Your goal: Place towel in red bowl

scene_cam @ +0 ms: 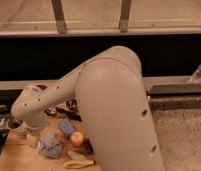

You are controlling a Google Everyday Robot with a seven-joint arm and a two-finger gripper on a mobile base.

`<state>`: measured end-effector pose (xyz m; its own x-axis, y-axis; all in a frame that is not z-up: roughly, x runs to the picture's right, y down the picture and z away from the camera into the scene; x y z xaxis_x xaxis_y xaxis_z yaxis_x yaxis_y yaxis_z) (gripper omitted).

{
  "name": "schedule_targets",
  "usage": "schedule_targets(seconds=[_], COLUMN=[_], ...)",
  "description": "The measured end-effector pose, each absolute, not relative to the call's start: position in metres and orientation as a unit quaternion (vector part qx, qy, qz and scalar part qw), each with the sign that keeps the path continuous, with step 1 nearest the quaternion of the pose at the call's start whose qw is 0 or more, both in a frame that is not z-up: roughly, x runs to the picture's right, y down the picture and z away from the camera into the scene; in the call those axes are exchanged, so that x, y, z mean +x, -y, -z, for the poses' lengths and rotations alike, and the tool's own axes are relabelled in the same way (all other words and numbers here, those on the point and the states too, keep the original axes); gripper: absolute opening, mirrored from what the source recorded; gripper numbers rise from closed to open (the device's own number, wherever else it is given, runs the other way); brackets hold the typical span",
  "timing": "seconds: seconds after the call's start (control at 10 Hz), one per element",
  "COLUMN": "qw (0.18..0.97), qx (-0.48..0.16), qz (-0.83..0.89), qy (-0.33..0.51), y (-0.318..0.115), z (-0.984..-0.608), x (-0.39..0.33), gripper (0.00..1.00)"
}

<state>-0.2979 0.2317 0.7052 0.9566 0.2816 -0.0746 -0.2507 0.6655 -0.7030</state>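
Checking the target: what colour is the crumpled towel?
Pale blue, clearest in the camera view: the towel lies on the table, the gripper just left of it.
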Motion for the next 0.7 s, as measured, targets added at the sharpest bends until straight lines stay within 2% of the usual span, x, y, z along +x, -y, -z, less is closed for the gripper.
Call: schedule_targets(seconds=[0.7], qw=[0.881], qx=[-0.439], qz=[-0.177], qy=[0.013], y=[-0.282], z=[-0.762], x=[-0.273], gripper=[0.69])
